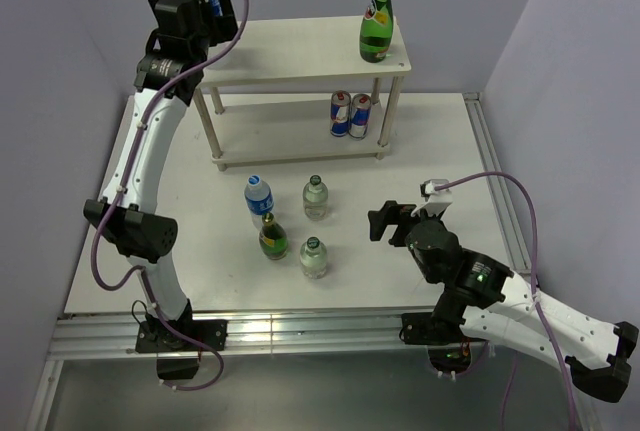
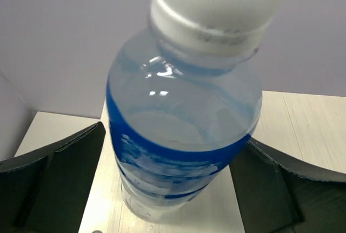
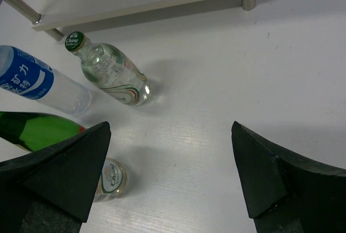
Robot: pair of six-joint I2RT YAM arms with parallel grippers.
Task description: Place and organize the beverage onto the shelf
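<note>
Water btl (image 2: 181, 130) in L gripper (image 2: 170, 181), over shelf (image 1: 300, 46) top

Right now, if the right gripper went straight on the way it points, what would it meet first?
Probably bare table: the right gripper has open jaws, and the clear bottle lies left of its line.

I counted eight drinks. Water bottles, two: held water bottle (image 2: 178, 135) in my left gripper (image 2: 168, 184), table water bottle (image 1: 259, 196). Clear glass bottles, two: far clear bottle (image 1: 315, 197), near clear bottle (image 1: 314, 257). Green bottles, two: tall green bottle (image 1: 375, 21), small green bottle (image 1: 272, 237). Cans, two: left can (image 1: 341, 113), right can (image 1: 360, 115). One shelf (image 1: 290, 51).
</note>
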